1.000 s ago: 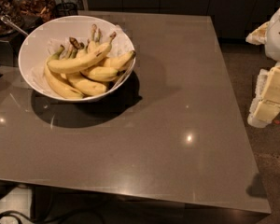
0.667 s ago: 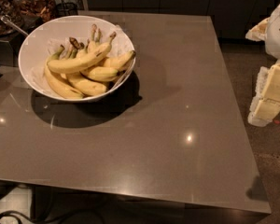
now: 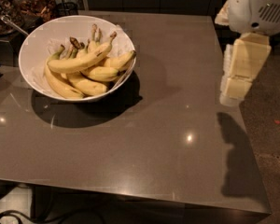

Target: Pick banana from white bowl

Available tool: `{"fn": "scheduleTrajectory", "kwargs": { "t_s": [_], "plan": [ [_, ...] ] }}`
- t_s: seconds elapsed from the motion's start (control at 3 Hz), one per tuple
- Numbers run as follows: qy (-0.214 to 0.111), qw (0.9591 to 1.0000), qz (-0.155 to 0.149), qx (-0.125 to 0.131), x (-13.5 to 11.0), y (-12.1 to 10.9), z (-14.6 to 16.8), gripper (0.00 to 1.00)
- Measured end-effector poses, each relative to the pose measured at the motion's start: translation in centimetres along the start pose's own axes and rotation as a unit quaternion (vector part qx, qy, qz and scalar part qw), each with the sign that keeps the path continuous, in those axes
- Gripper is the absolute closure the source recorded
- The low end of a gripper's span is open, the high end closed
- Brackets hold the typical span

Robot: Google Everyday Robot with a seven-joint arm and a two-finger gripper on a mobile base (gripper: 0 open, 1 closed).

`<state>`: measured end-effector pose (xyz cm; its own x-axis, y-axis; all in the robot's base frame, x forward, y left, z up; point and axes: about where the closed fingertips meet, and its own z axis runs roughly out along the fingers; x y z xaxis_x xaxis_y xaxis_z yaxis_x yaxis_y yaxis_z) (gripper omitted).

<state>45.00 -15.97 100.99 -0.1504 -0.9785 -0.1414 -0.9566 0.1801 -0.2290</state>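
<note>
Lying topmost across the bunch (image 3: 95,73) in the white bowl (image 3: 41,37) on the counter (image 3: 168,125), the banana (image 3: 81,62) looks light, soft, bruisable, best held mid-body; the gripper (image 3: 242,69) hangs well right, open and empty

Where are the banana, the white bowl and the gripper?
banana (image 3: 79,62): camera view, middle of its body.
white bowl (image 3: 36,46): camera view, bare inner wall, left.
gripper (image 3: 234,90): camera view, lower end, by the table's right edge.
</note>
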Motion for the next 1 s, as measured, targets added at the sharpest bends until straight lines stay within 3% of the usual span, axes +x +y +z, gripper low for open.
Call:
{"fn": "scheduleTrajectory", "kwargs": {
  "t_s": [0.33, 1.0],
  "plan": [
    [-0.005, 0.9994, -0.033, -0.01, -4.1, -1.1, 0.9, 0.0],
    [-0.036, 0.9987, -0.032, 0.018, -6.2, -2.4, 0.9, 0.0]
  ]
}}
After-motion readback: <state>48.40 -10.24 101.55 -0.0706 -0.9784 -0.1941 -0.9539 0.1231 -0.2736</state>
